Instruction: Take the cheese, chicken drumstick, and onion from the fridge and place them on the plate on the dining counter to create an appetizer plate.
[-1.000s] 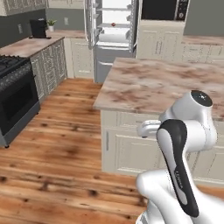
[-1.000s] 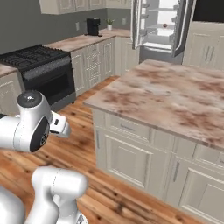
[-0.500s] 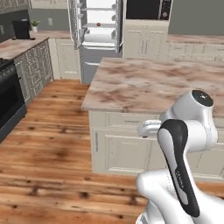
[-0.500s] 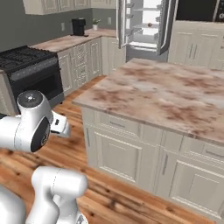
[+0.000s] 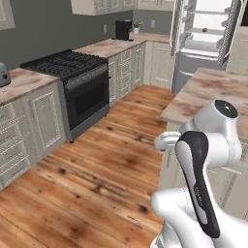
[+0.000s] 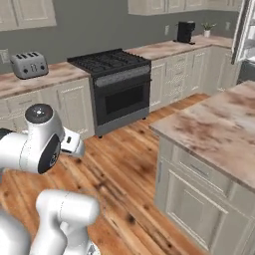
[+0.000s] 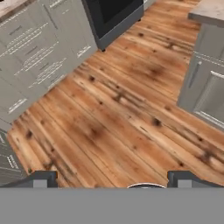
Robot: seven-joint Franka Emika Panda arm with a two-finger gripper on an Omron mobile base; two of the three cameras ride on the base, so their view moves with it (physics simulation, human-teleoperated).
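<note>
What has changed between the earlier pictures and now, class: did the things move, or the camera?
The base turned, so the whole view shifted: the fridge slid to the upper right, and the stove and toaster came into view. No thing itself moved. The arm kept its folded pose; the hand hangs open over the floor, holding nothing. The fridge doors stayed open.

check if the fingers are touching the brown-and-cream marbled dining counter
Apart. In the hand view the two dark fingers hang over bare wooden floor, while the dining counter sits far off at the upper right corner.
</note>
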